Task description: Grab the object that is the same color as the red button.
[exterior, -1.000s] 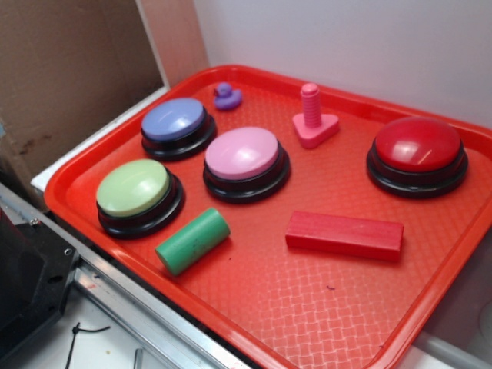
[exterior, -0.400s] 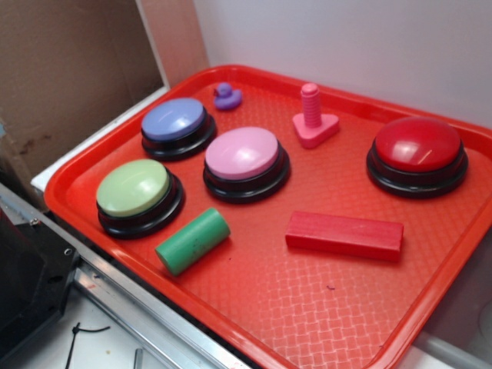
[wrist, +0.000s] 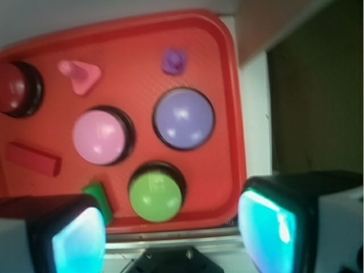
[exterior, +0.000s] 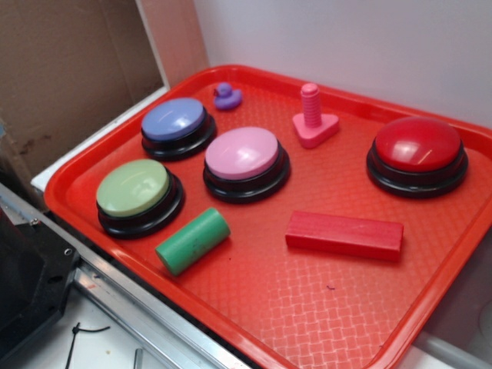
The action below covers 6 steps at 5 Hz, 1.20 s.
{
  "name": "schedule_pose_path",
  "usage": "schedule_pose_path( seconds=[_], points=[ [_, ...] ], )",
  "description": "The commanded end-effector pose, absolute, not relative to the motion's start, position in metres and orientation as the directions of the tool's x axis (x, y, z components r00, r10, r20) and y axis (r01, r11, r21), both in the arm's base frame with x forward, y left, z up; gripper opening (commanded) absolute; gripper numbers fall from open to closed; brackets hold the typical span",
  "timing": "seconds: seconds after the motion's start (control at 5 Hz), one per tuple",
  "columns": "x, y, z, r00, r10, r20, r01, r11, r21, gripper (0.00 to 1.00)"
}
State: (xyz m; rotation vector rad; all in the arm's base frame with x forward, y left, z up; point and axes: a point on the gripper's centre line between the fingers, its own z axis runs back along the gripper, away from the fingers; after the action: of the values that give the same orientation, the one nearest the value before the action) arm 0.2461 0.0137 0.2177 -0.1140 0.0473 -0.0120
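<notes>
The claw (wrist: 170, 233) hangs high over the tray's (exterior: 307, 307) near-left edge, fingers (wrist: 77, 236) wide apart, holding and touching nothing. The red block (exterior: 344, 234) lies flat, near side, just before the red button (exterior: 417, 154), right of the green cylinder (exterior: 192, 241).

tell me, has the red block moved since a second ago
No. The red block lies in the same spot on the tray, the same way from the red button.

Light: bright, even, soft shadows.
Glare: sheen on red button (exterior: 417, 144).
Wrist view: blurred throughout.
</notes>
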Motion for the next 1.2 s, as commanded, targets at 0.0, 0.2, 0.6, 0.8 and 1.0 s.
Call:
schedule_pose_path(
  seconds=[0.0, 0.2, 0.6, 0.8, 1.0],
  points=[
    [0.205, -0.097, 0.224, 0.913, -0.407, -0.013, 0.405, 0.912, -0.067, 1.0],
    [0.184, -0.144, 0.212, 0.881, -0.473, -0.033, 0.471, 0.881, -0.045, 1.0],
    [0.164, -0.183, 0.188, 0.828, -0.554, -0.087, 0.554, 0.832, -0.028, 1.0],
    [0.164, -0.183, 0.188, 0.828, -0.554, -0.087, 0.554, 0.832, -0.028, 1.0],
    [0.164, -0.183, 0.188, 0.828, -0.554, -0.087, 0.554, 0.832, -0.028, 1.0]
  ],
)
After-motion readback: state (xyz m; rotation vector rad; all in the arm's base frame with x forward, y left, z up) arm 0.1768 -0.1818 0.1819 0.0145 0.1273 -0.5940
